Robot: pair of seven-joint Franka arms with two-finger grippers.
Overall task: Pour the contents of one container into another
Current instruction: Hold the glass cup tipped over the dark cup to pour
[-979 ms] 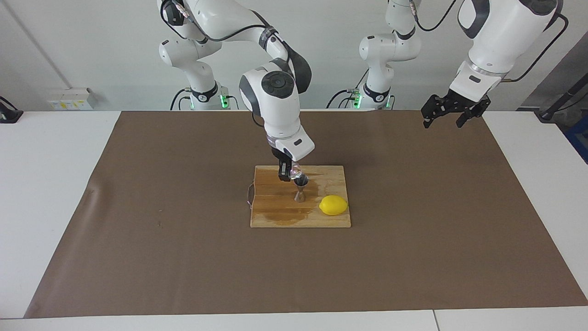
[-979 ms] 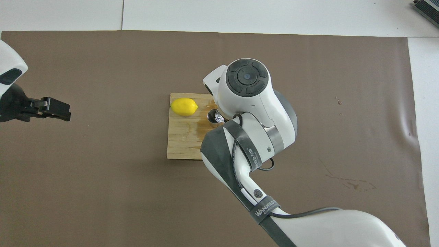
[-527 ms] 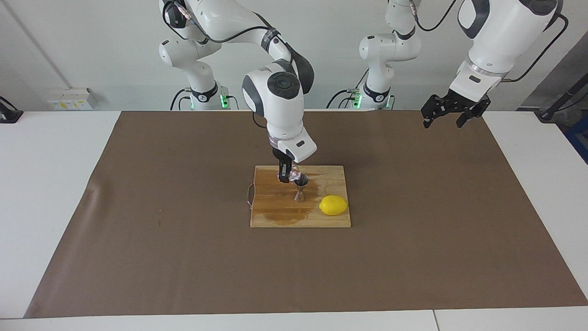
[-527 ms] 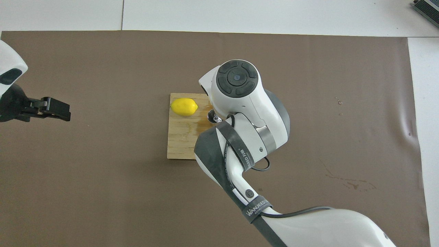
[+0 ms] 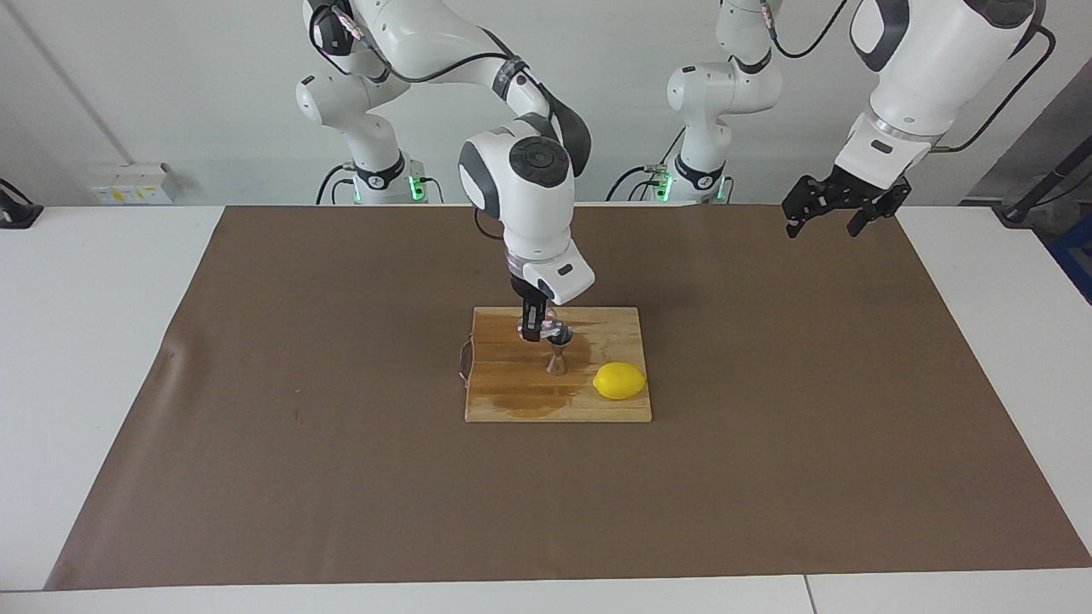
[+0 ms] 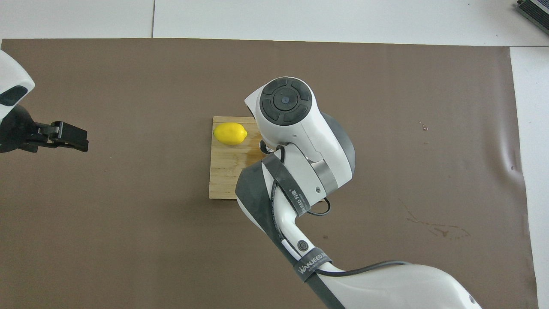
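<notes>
Waiting over the mat's corner at its own end of the table, the left gripper (image 5: 838,219) hangs with fingers spread and empty. On the cutting board (image 5: 512,401), the right gripper (image 5: 540,331) pinches the glass vessel (image 5: 554,328), held against the rim of the steel jigger (image 5: 558,351). The lemon (image 5: 619,380) lies beside the jigger, farther out. Judgement: glass is light, slick, fragile; grip its sides. The narrow-waisted jigger looks tippy; the board is wet.

Glass vessel (image 5: 553,327) now tipped further
</notes>
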